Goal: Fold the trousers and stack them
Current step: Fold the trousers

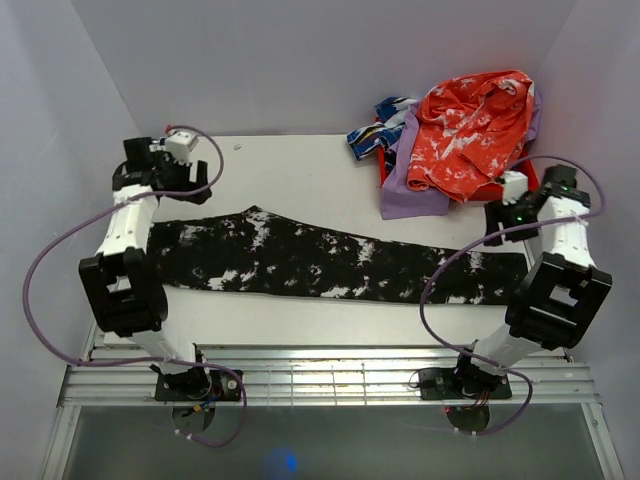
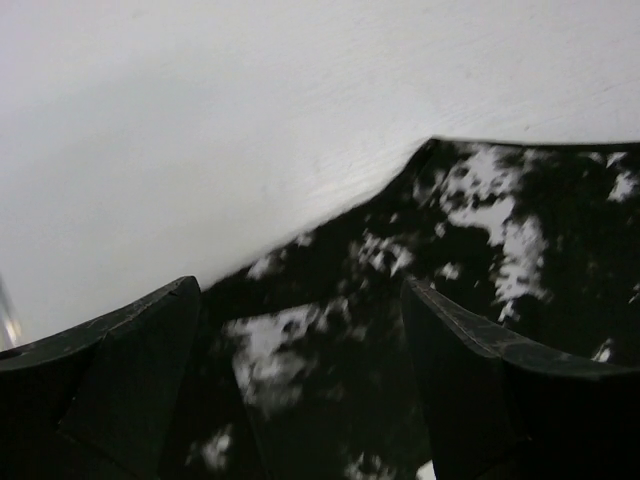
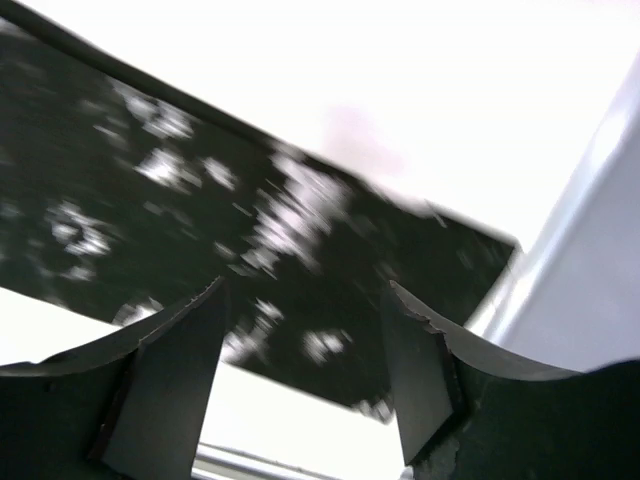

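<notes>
The black trousers with white splatter blotches lie flat, stretched across the table from left to right. My left gripper hovers over their far left end, open, nothing between its fingers; in the left wrist view the trousers fill the space under the open left gripper. My right gripper hangs above the far right end, also open and empty. The right wrist view shows the trousers' end below the spread right gripper, somewhat blurred.
A heap of clothes sits at the back right: an orange-red garment, a lilac cloth and a blue-white patterned cloth. White walls close in on three sides. A metal rail runs along the table's near edge.
</notes>
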Tool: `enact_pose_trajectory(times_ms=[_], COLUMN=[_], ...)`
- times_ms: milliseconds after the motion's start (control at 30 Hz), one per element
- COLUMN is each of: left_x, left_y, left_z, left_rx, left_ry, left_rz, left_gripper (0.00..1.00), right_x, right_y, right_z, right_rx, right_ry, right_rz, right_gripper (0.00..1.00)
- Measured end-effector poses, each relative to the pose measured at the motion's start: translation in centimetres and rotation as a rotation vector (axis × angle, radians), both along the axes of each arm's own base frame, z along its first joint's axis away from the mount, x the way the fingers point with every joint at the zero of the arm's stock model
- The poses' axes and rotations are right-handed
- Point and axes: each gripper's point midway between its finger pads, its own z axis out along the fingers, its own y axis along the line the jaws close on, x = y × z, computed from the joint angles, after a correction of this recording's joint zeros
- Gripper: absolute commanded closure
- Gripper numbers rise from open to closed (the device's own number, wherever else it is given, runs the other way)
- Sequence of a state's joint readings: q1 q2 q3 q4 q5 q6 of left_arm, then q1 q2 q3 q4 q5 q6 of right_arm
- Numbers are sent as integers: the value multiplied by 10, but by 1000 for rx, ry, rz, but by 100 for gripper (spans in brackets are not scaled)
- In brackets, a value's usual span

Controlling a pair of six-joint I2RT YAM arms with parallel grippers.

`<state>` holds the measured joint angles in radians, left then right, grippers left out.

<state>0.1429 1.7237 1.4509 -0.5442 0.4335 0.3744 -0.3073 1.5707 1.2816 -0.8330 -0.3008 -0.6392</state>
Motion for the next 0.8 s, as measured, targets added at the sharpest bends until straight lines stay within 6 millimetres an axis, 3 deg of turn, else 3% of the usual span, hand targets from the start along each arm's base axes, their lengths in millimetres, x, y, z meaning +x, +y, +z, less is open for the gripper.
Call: enact_pose_trajectory(times_ms=[100, 167, 267, 333, 433, 800], left_x=[-33, -53, -82, -100, -112, -109], left_y=[39, 51, 45, 38, 32, 32], left_z=[4, -15, -55, -75, -85, -60], left_rx=[-5, -9, -31, -49, -65, -53], left_ry=[-3, 46, 158, 229, 268, 196], left_rz=[78, 109, 104, 98, 88, 88], left_gripper=[7, 7, 7, 7, 7, 6], right_x=[-25, -45, -69, -72, -70, -63], right_y=[-60, -93, -124, -129, -130, -134], right_z=[-9, -20, -37, -45, -54, -92], right_rx=[26, 52, 87, 109, 138, 168], right_ry=[42, 82, 135, 151, 161, 194], right_rz=[-172, -279, -390, -414, -429, -452], right_gripper=[30, 30, 31, 34, 38, 44])
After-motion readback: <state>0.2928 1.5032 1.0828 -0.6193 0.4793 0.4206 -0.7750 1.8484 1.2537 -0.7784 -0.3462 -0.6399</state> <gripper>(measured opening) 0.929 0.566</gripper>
